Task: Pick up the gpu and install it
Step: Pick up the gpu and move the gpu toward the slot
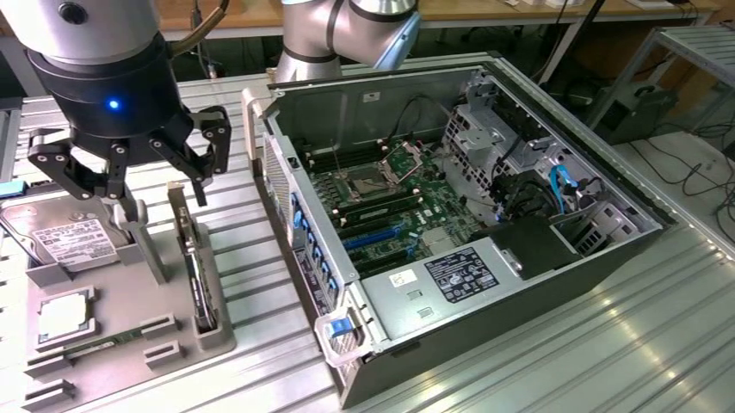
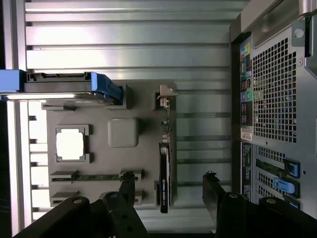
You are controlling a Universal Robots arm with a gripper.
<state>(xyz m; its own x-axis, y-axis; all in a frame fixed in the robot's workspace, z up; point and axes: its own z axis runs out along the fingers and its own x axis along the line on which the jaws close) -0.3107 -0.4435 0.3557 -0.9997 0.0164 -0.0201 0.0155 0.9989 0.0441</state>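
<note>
Exterior view: a ribbed metal worktop (image 1: 597, 344) carries an open computer case (image 1: 344, 103) lying on its side, motherboard facing up. On the exterior view's left, just beside the case, sits a grey fixture tray (image 1: 115, 292). The arm (image 1: 103, 52) hangs over this tray, with the end effector (image 1: 136, 185) pointing down. Its fingers are spread wide and hold nothing.

A silver hard drive (image 1: 46, 232) rests at the tray's far-left corner. The gpu (image 1: 195, 275) stands on edge in a slot along the side of the tray nearest the case, dark and slim, its upper end just below the fingertips. In the wrist view the gpu (image 2: 164, 173) lies in line with the gap between the two black fingers (image 2: 126, 186), untouched by either.

A square processor (image 1: 64, 314) sits in its pocket on the tray. A narrow green memory stick (image 1: 103, 344) lies near the front edge.
</note>
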